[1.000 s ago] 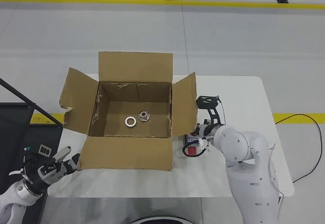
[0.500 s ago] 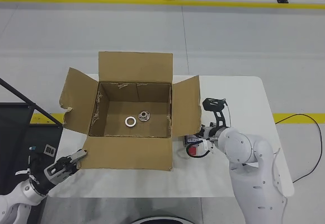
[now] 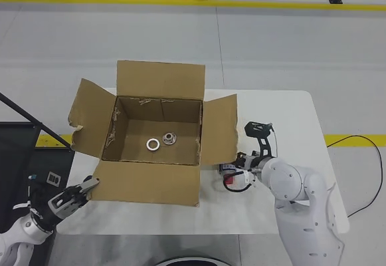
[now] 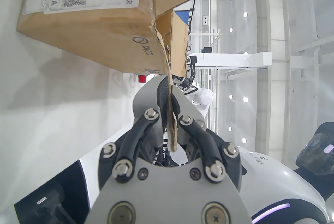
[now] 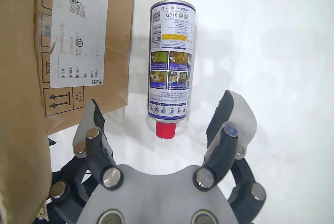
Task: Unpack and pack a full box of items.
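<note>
You have the left gripper clamped on a corner of the flap at the front of the box. Right gripper has fingers apart, above the red-capped end of the can, which lies on its side on the bench just beside the box. Ring and fitting lie on the box floor

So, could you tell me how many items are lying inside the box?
2: a ring near the middle of the box floor, and a small metal part right beside it, nearer the back wall. The front wall may hide others.
</note>
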Controlling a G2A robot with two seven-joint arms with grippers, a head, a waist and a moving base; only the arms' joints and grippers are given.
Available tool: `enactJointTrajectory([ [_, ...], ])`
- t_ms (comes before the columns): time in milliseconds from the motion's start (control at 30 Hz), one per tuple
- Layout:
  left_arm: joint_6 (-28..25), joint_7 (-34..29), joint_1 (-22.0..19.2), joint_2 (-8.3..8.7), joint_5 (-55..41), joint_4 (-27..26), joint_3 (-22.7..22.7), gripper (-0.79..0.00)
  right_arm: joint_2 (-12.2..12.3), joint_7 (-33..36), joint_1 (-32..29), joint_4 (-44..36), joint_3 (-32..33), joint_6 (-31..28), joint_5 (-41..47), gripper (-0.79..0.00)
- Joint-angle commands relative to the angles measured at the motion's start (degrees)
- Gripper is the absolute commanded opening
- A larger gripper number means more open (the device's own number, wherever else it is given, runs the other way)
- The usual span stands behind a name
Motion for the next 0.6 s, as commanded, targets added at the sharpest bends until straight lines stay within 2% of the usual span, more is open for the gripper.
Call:
enactJointTrajectory([
  [0,-0.1,0.0,0.1,0.01,-0.1,0.2,-0.4,-0.785,0.1,0.1,-0.1,0.3,-0.5,0.0,-0.7,0.0],
  [333,-0.6,0.7,0.5,-0.07,-0.2,0.9,-1.6,-0.785,0.1,-2.6,0.5,3.2,-4.6,0.3,-2.8,0.0],
  [567,-1.1,2.2,0.9,-0.28,-1.0,1.0,-1.9,-0.785,-0.1,-6.2,0.7,5.5,-6.7,2.8,-4.8,-0.006],
])
